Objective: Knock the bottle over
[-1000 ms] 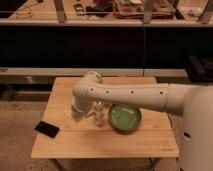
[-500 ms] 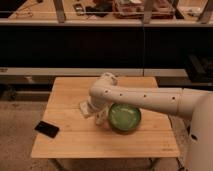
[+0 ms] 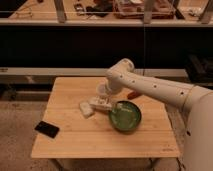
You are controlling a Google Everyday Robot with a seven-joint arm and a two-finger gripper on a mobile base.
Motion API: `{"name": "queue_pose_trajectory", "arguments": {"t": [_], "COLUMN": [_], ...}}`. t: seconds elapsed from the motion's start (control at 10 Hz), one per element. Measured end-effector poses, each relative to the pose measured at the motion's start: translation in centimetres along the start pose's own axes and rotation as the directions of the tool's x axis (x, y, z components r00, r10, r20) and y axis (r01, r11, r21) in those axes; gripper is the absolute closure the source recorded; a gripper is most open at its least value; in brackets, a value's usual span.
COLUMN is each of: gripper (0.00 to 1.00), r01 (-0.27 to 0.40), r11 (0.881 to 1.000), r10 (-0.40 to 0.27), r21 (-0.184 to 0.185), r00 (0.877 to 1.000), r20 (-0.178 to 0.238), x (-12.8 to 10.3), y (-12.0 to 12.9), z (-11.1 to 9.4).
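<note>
A small pale, slim thing (image 3: 86, 108) lies on its side on the wooden table (image 3: 75, 145), just left of the green bowl (image 3: 125, 116); it looks like the bottle, though I see no reddish cap on it. My gripper (image 3: 102, 103) hangs over the table at the end of the white arm (image 3: 150, 87), and in the picture it shows right next to that pale thing and at the bowl's left rim. Whether a whitish part under the gripper touches the pale thing or is clear above it, I cannot tell.
A black phone (image 3: 46, 129) lies near the table's front left edge. A small reddish-orange thing (image 3: 134, 94) shows behind the arm, past the bowl. Dark shelving (image 3: 75, 45) runs behind the table.
The arm and gripper have swung to the right, from the left middle of the table toward the bowl. The pale thing now lies uncovered to the gripper's left.
</note>
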State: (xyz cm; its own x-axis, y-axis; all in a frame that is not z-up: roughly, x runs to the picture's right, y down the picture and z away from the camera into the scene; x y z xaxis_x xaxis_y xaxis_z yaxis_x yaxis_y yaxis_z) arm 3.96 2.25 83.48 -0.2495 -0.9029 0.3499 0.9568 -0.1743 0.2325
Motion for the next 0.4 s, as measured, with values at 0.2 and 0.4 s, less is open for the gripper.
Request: {"name": "queue_pose_trajectory", "arguments": {"t": [0.2, 0.4], "gripper": [0.82, 0.59], "r01": [0.002, -0.001], "r11": [1.0, 1.0], "r10": [-0.002, 0.001], "r21": [0.008, 0.004], "r00": [1.0, 1.0], "r20": [0.004, 0.002], "x": [-0.02, -0.06], "y": [-0.51, -0.17], "z": [0.11, 0.06]}}
